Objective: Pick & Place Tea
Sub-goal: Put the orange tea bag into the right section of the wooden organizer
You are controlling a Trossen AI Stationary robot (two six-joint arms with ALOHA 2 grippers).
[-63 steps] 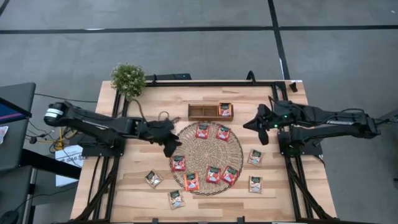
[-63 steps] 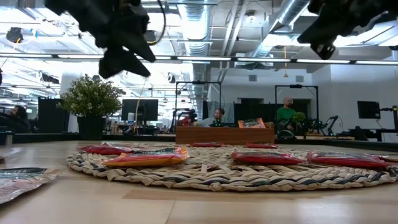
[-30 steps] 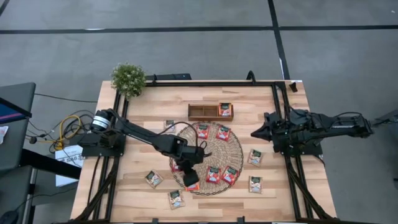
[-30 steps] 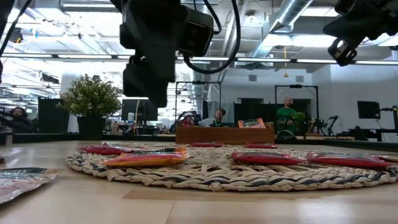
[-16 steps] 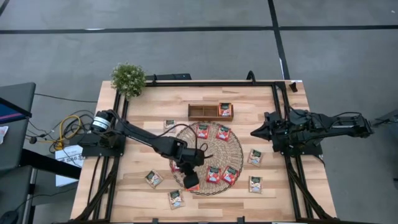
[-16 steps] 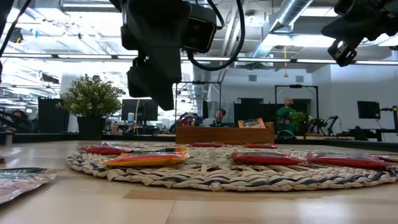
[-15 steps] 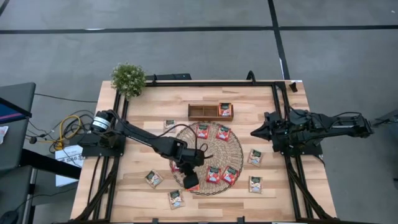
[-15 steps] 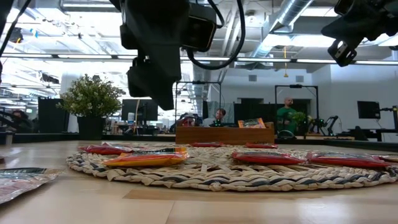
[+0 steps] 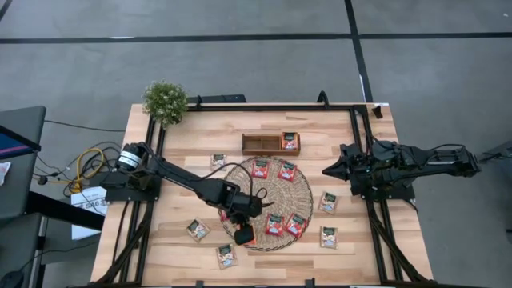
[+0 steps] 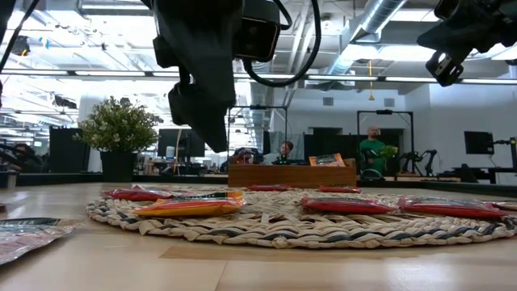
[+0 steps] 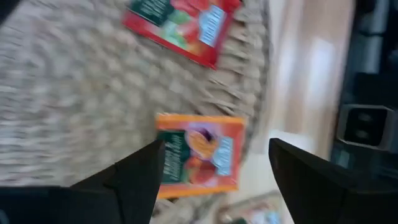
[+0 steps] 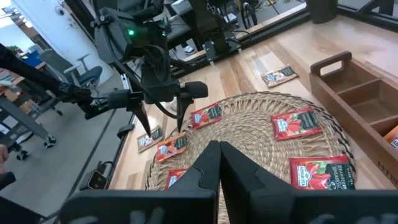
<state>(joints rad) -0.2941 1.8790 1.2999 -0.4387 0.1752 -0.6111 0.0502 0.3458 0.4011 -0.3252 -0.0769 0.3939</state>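
Several flat tea sachets lie on the round woven mat (image 9: 276, 196) and on the table around it. One orange sachet (image 11: 200, 155) lies flat near the mat's near-left rim. My left gripper (image 11: 216, 146) hangs open just above it, pointing steeply down, one finger on either side and clear of it; the left wrist view shows the same (image 12: 163, 124). In the high view this gripper (image 9: 243, 234) covers the sachet. My right gripper (image 9: 326, 170) waits shut above the table's right side, holding nothing.
A small wooden tray (image 9: 260, 144) at the far side of the mat holds one sachet (image 9: 290, 142). A red sachet (image 11: 180, 25) lies close by on the mat. Loose sachets (image 9: 197, 230) lie on the bare wood left, near and right. A potted plant (image 9: 165, 102) stands far left.
My left gripper has rolled at the wrist above the mat's near-left part, and its fingertips have swung a little toward the near edge, over the orange sachet. The sachets have not moved.
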